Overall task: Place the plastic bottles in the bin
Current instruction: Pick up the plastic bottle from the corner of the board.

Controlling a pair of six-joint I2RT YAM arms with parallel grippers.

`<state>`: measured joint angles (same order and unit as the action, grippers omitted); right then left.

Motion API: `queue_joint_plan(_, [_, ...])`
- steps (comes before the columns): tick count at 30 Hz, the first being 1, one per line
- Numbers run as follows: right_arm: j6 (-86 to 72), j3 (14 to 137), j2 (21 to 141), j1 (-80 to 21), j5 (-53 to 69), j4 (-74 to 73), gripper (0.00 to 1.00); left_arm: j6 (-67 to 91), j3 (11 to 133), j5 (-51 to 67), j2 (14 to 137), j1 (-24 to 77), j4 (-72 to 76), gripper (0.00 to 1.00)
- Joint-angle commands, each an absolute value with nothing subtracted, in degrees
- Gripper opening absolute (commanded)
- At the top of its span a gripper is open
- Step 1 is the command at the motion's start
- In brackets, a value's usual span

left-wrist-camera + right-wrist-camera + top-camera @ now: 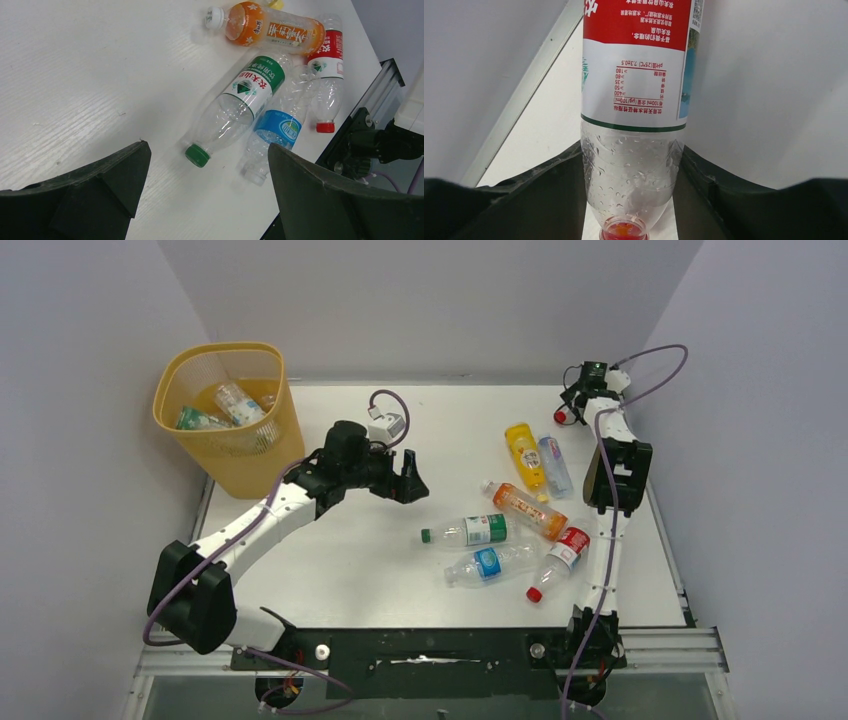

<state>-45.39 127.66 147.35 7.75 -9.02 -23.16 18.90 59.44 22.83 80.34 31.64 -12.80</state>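
Nearest the top camera, your two arm bases sit at the near edge of the bench [370, 580]. Your left tool [412, 486] hangs released over the middle of the bench, jaws wide with nothing between them, to the right of the bin [262, 462]. That bin stands at the far left corner with the binned bottles [238, 402] lying inside. On the right half of the bench lie the yellow bottle [523, 453] and the pale bottle [555, 466] side by side. Nearer you are the orange bottle [528, 510], the green-label bottle [470, 531], the blue-label bottle [490, 563] and the red-label bottle [560, 558]. Your right tool [578, 400] is up at the far right corner, a red cap showing beside it. In your left wrist view the dark fingers [100, 192] stand well apart above the bench, and the green-label bottle's cap lies below the gap, with the blue-label bottle to the right of it. Your right wrist view shows the right tool clenched on the gripped bottle [631, 125], fingers pressed against both clear sides, red cap toward the camera. You cannot tell whether it is off the bench.
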Motion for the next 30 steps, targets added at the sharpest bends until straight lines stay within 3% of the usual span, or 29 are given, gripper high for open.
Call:
queue_joint_plan(1, [-43.05, 123.0, 141.37, 6.48, -11.23, -23.92, 0.47, 18.96, 59.85, 24.08, 78.65, 31.21, -9.14, 0.89])
queue_joint_plan(14, [-35.8, 107.2, 121.47, 3.16, -13.03, -20.67, 0.47, 19.53, 59.67, 22.86, 77.26, 31.38, -9.76, 0.89])
queue_joint_plan(19, [-33.22, 101.71, 113.21, 3.87, -12.06, -19.25, 0.47, 19.35, 60.47, 21.22, 77.16, 31.2, -10.33, 0.97])
queue_joint_plan(30, [-28.23, 89.04, 96.55, -0.54, -9.22, -20.64, 0.47, 23.97, 59.81, 21.02, 75.88, 30.9, -8.66, 0.98])
